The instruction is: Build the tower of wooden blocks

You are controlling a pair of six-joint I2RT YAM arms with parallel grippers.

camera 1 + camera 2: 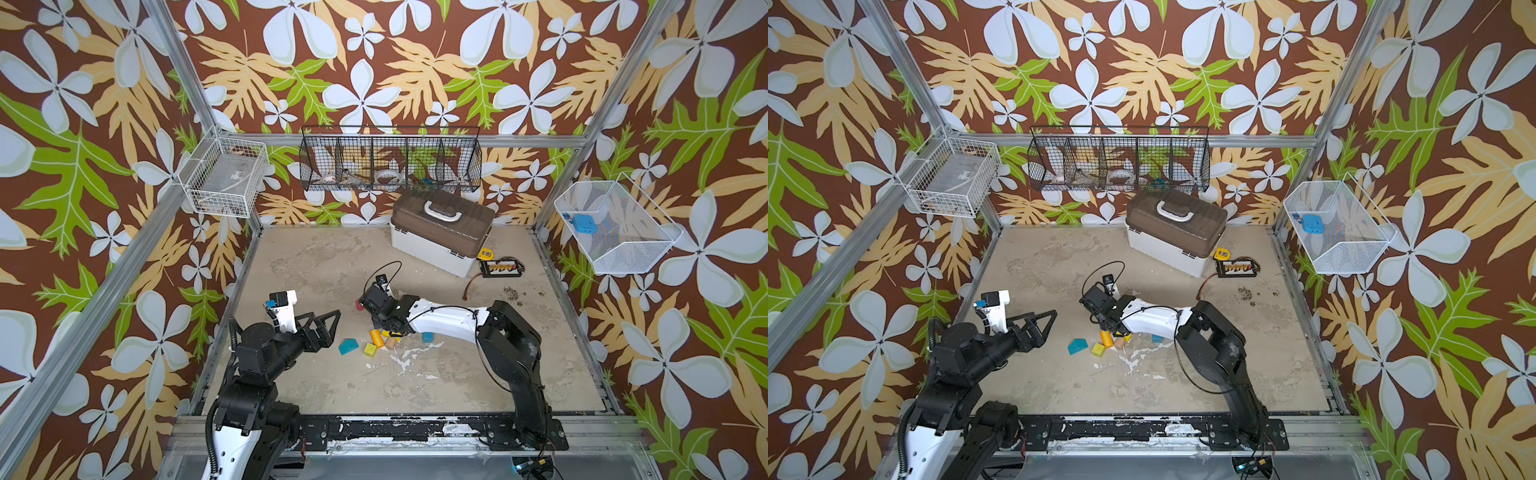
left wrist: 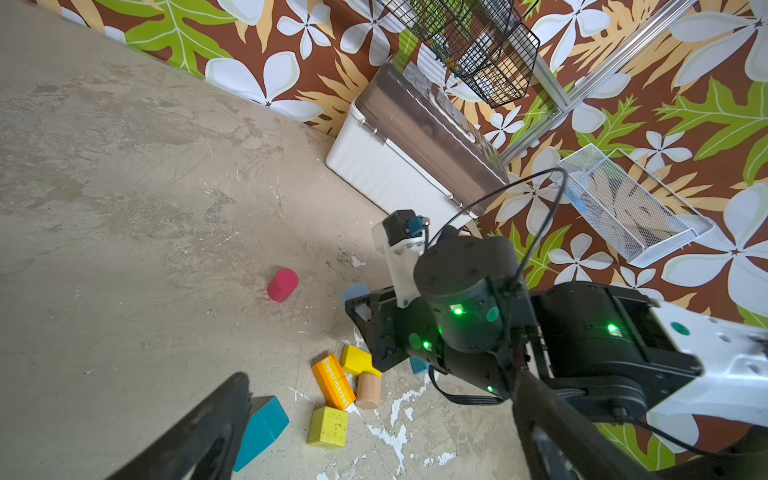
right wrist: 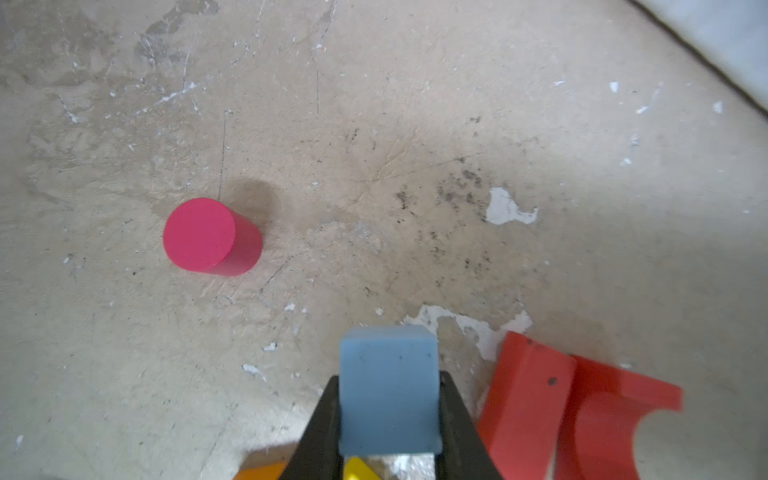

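My right gripper [image 3: 388,384] is shut on a light blue block [image 3: 388,399] just above the floor. A pink cylinder [image 3: 212,237] stands upright to one side of it, and a red arch [image 3: 582,415] lies on the other side. In both top views more wood blocks lie loose in front of the right wrist: a teal roof piece [image 1: 348,345], a yellow cube [image 1: 370,349], an orange block [image 1: 377,337] and a bare wood cylinder [image 1: 390,343]. My left gripper [image 1: 334,328] hangs open and empty, left of the teal piece. The tower shows in no view.
A white case with a brown lid [image 1: 440,232] stands at the back. A circuit board with wires [image 1: 500,266] lies right of it. Wire baskets [image 1: 390,166] hang on the walls. White paint flecks [image 1: 405,359] mark the floor near the blocks.
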